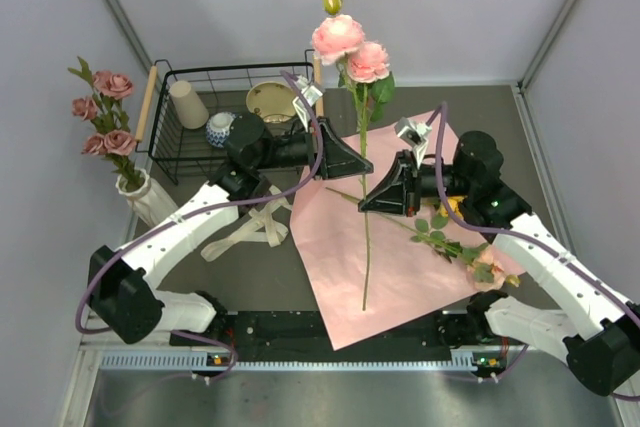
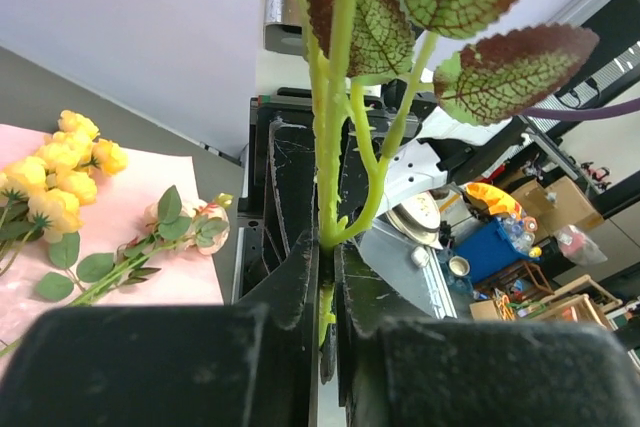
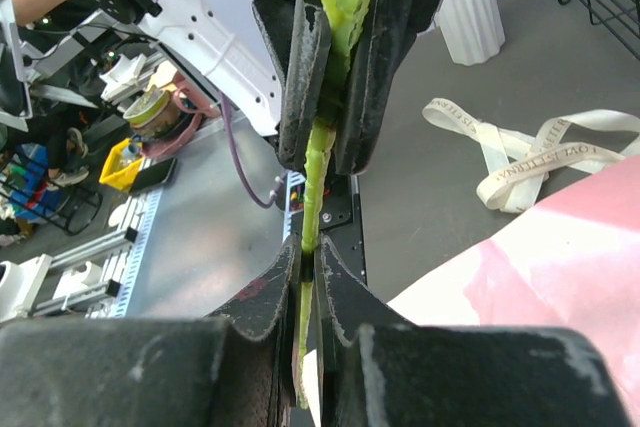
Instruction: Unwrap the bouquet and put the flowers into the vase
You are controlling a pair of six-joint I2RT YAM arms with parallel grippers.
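Left gripper (image 1: 352, 167) and right gripper (image 1: 368, 203) were both clamped tight on one stem (image 1: 364, 257), the left grip nearer the blooms; stem stood upright over the paper (image 1: 400, 297), two pink roses (image 1: 350, 47) at its top; contact of its lower end with the paper not discernible; paper lay flat, pink side up, on the table (image 1: 270, 287); yellow roses (image 2: 60, 162) and a pale pink flower (image 1: 487, 269) lay on the paper's right side; ribbon (image 1: 250, 232) lay loose just beside its left edge; vase (image 1: 143, 197) stood upright at far left, mauve roses (image 1: 105, 112) in it.

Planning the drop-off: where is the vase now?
Top view, far left: the vase stands just left of the wire basket, with pink roses in it.
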